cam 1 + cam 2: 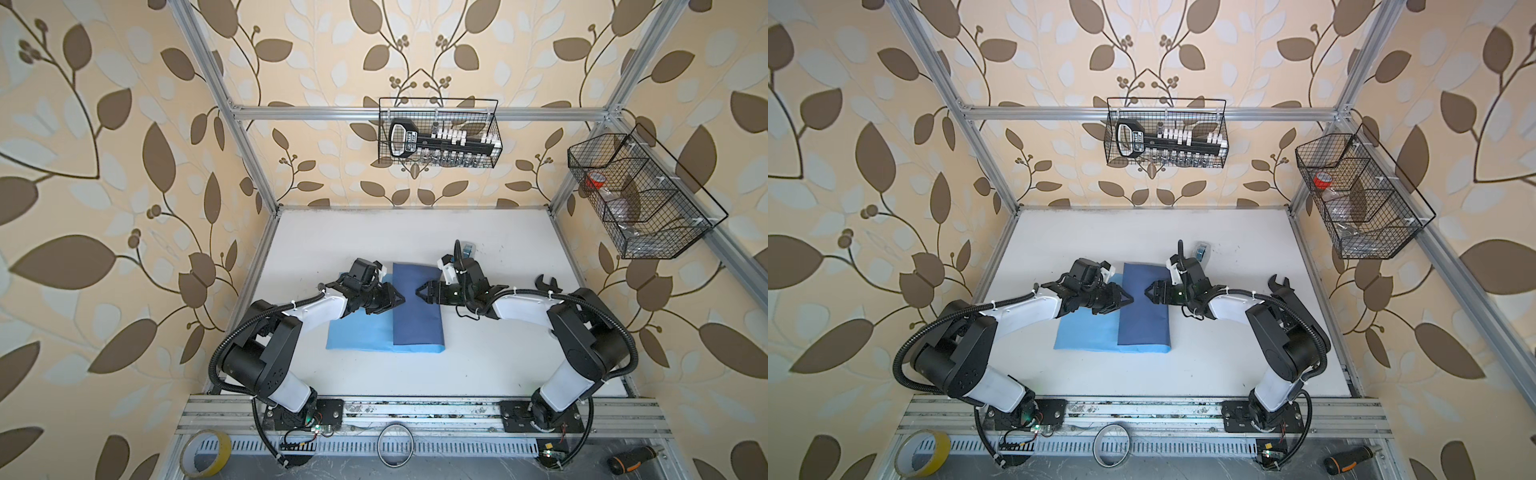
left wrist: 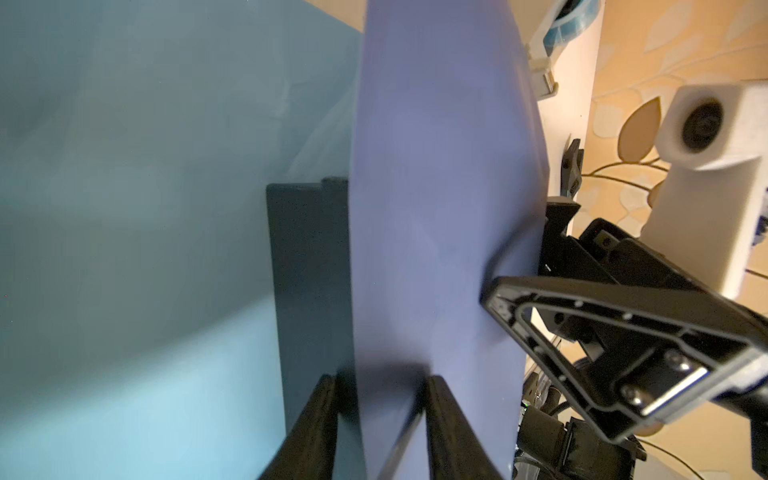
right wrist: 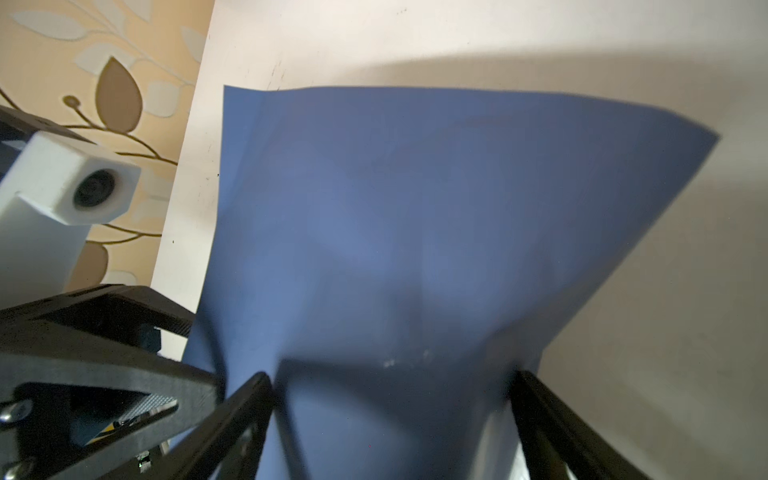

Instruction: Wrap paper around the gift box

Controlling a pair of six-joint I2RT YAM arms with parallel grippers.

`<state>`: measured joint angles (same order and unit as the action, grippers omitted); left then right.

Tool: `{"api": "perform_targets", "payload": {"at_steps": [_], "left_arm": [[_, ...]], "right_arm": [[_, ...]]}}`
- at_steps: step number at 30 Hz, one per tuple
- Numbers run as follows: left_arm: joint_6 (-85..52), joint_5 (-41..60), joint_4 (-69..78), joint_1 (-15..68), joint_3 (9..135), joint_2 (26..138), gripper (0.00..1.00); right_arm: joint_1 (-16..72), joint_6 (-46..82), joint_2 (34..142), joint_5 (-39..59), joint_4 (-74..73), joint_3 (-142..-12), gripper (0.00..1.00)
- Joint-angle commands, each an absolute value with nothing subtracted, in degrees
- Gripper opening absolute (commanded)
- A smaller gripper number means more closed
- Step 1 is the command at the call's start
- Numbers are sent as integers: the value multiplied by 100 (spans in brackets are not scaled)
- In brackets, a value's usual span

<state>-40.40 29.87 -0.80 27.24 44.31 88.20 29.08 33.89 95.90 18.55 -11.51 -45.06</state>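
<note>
The paper (image 1: 357, 332) lies light-blue side up mid-table in both top views, and its slate-blue flap (image 1: 415, 320) is folded over from the right. The gift box (image 2: 307, 291) shows only in the left wrist view, as a dark face at the flap's (image 2: 436, 208) edge. My left gripper (image 1: 402, 298) meets that edge from the left. Its jaws (image 2: 380, 380) stand narrowly apart astride the edge, with a gap between them. From the right, my right gripper (image 1: 417, 291) faces it, its jaws (image 3: 390, 376) wide open around the bulging flap (image 3: 415, 208).
A small tape dispenser (image 1: 467, 249) sits behind the right wrist. A black wrench-like tool (image 1: 546, 284) lies right of it. Wire baskets hang on the back rail (image 1: 440, 133) and the right frame (image 1: 636, 195). A yellow tape roll (image 1: 206, 457), a ring (image 1: 396, 444) and a screwdriver (image 1: 631, 459) lie along the front.
</note>
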Motion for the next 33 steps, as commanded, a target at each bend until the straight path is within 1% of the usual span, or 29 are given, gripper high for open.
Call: {"api": "perform_targets", "payload": {"at_steps": [1, 10, 20, 29, 33], "left_arm": [[-4093, 2884, -264, 2960, 4329, 8779, 34], [-3981, 2627, -325, 2957, 4255, 8967, 29], [-3911, 2558, -379, 2962, 4256, 8994, 24], [-3867, 2549, -408, 2957, 4306, 9052, 22], [-3854, 2531, -431, 2947, 4303, 9092, 21]], "right_arm": [[2827, 3159, 9403, 2011, -910, -4299, 90], [2590, 2895, 8967, 2094, -546, -4249, 92], [2472, 2699, 8683, 2127, -246, -4223, 91], [2446, 2613, 8806, 2183, -119, -4295, 90], [2357, 2579, 8976, 2474, 17, -4481, 90]]}}
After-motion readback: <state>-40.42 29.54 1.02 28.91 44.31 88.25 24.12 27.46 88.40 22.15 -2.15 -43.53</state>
